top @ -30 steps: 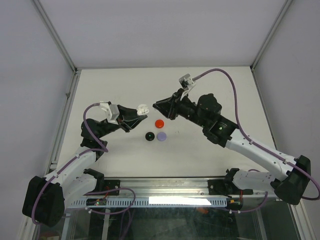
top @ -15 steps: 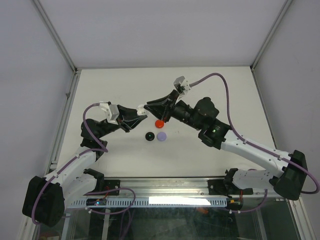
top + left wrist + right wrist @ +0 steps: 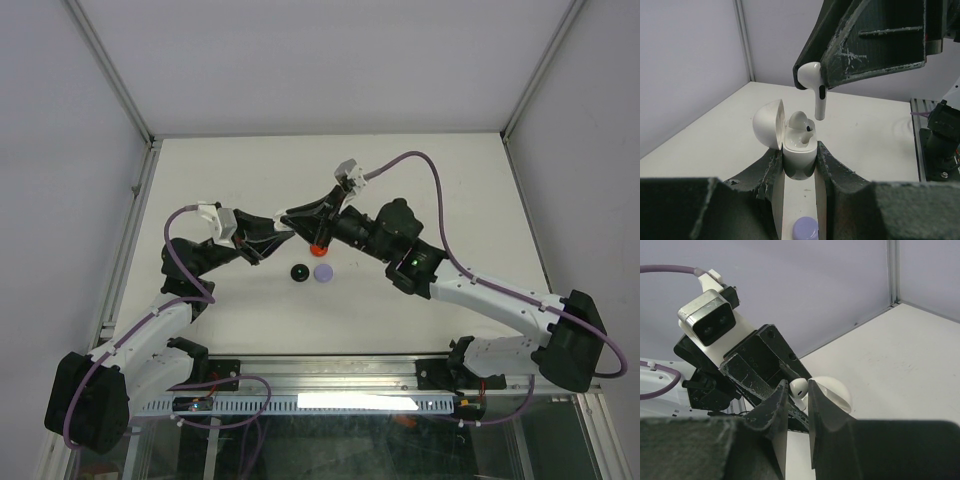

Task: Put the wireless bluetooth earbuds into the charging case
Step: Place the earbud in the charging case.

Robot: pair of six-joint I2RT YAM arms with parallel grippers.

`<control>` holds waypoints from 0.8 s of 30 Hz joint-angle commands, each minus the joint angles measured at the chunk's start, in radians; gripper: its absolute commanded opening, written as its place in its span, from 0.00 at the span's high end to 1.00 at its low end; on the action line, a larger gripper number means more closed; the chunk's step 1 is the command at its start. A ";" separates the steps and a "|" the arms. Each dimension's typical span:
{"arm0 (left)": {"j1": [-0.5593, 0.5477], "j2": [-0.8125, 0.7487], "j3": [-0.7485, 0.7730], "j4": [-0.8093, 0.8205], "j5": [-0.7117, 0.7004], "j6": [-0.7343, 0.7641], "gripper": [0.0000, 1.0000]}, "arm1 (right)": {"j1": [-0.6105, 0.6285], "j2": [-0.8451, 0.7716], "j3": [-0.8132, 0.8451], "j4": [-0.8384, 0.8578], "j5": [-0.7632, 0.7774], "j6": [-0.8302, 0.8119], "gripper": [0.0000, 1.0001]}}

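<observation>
White earbud (image 3: 816, 97) is pinched at its head by right gripper (image 3: 797, 388), stem hanging just above open charging case (image 3: 800, 149), itself clamped in left gripper (image 3: 799, 159), over tabletop centre. Earbud judged light, hard, slippery; head judged the surest hold.

Evenly, softly lit from above; only faint shadows on the matte off-white tabletop (image 3: 420, 170). Blown-out glare on the silver metal rail (image 3: 355, 402) at the near edge. Overhead view sharp. Near parts of the left gripper (image 3: 800, 156) and right gripper (image 3: 797, 386) dark, blurred; glossy white round charging case (image 3: 790, 137) and white stemmed earbud (image 3: 812, 82) in focus, softly highlighted.
</observation>
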 commanded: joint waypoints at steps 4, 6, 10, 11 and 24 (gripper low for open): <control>0.004 -0.019 0.004 0.071 0.033 -0.018 0.96 | 0.010 0.013 0.001 0.086 0.035 -0.023 0.87; 0.004 -0.019 0.003 0.071 0.033 -0.020 0.96 | 0.010 0.015 -0.002 0.085 0.041 -0.026 0.87; 0.003 -0.019 0.001 0.075 0.033 -0.023 0.96 | 0.011 0.016 -0.011 0.081 0.048 -0.028 0.87; 0.004 -0.018 0.001 0.075 0.033 -0.024 0.96 | 0.011 0.016 -0.012 0.078 0.048 -0.029 0.87; 0.004 -0.020 0.000 0.072 0.009 -0.031 0.96 | 0.016 -0.009 -0.039 0.069 0.060 -0.034 0.87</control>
